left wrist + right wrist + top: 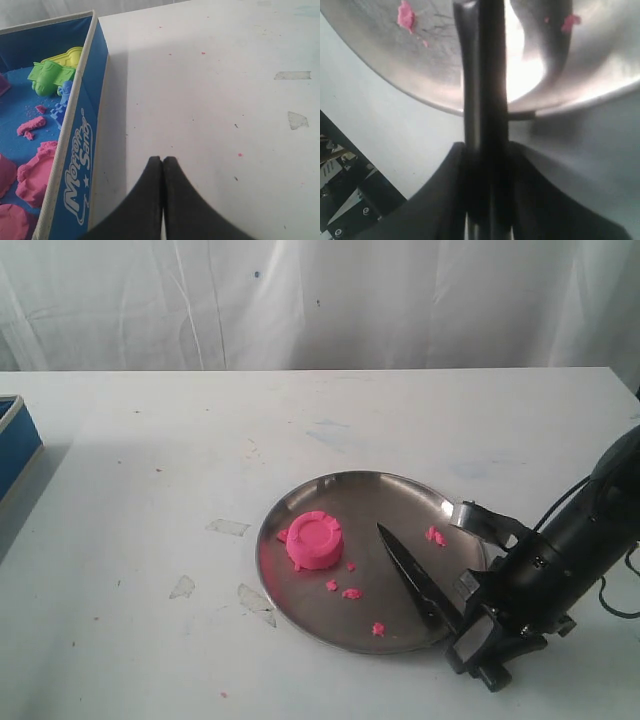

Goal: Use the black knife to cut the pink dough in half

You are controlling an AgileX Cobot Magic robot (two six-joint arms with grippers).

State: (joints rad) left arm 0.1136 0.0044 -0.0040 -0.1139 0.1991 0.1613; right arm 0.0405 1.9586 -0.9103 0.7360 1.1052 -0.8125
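On the steel plate (310, 605) I have the knife (405, 562) clamped by its handle in my right claw (462, 625) at the plate's near-right rim, blade pointing in toward the pink dough (314, 539), which sits whole on the plate's left part, apart from the tip. The knife looks light, stiff and slim, so I judge the handle the right hold, though it could twist between the pads under load. The dough looks soft and should part easily; my left claw (162, 167) rests closed and empty over the table beside the blue box (75, 150).
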